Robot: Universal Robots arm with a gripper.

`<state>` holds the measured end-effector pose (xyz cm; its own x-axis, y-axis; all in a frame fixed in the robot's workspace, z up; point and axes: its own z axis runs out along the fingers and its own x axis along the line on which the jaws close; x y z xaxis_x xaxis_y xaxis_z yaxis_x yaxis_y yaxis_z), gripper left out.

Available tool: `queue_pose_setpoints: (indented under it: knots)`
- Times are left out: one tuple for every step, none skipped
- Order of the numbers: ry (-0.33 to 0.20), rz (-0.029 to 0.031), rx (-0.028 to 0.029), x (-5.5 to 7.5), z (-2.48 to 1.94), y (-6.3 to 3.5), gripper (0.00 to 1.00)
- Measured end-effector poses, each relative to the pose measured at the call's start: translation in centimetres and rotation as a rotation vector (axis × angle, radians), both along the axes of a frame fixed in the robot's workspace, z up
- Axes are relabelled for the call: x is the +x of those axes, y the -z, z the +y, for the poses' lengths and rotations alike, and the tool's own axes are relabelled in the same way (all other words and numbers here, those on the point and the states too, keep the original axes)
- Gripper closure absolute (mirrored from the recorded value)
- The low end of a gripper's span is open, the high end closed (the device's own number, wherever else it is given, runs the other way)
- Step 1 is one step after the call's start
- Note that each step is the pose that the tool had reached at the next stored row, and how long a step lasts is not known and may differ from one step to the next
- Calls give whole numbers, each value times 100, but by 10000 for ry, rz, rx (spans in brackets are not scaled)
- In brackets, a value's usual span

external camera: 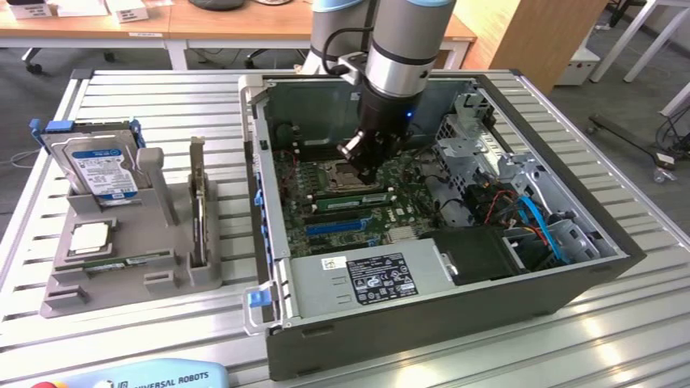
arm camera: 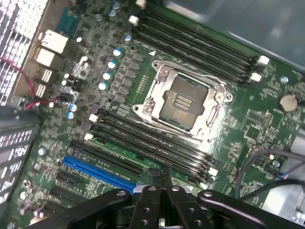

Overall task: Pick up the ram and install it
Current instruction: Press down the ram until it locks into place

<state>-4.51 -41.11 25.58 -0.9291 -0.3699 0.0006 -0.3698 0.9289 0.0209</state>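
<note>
In the exterior view my gripper (external camera: 361, 174) reaches down into the open computer case (external camera: 431, 279), over the motherboard. Its tips are at the processor socket (external camera: 342, 171). Just in front of the socket, a long green stick that looks like the ram (external camera: 347, 196) stands on edge among the memory slots. In the wrist view the black fingers (arm camera: 159, 177) are pressed together with nothing between them. They hover over the bank of dark memory slots (arm camera: 152, 145) beside the empty socket (arm camera: 183, 102). I cannot tell whether the tips touch the ram.
On the exterior view's left, a grey holder (external camera: 65, 299) carries a hard drive (external camera: 99, 168), a square silver chip (external camera: 89, 236) and a thin upright board (external camera: 197, 214). The case holds a power supply (external camera: 367, 279), a drive cage (external camera: 474, 137) and blue cables (external camera: 539, 222). Blue expansion slots (arm camera: 100, 174) lie near the fingers.
</note>
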Motion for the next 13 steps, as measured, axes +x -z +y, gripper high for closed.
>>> queue_pose_setpoints:
  knots:
    - [147,0,0,-1,0,1,90]
    - [295,0,0,-1,0,2,90]
    - [455,0,0,-2,0,3,90]
    - [601,0,0,-2,0,4,90]
    - [746,0,0,-3,0,4,90]
    - [894,0,0,-3,0,5,90]
    - [1038,0,0,-4,0,6,90]
    - [1184,0,0,-4,0,7,90]
    - [1329,0,0,-5,0,8,90]
    - [1476,0,1,-5,0,9,90]
    - [1629,0,0,-6,0,10,90]
    - [1776,0,0,-6,0,10,90]
    - [1921,0,0,-7,0,11,90]
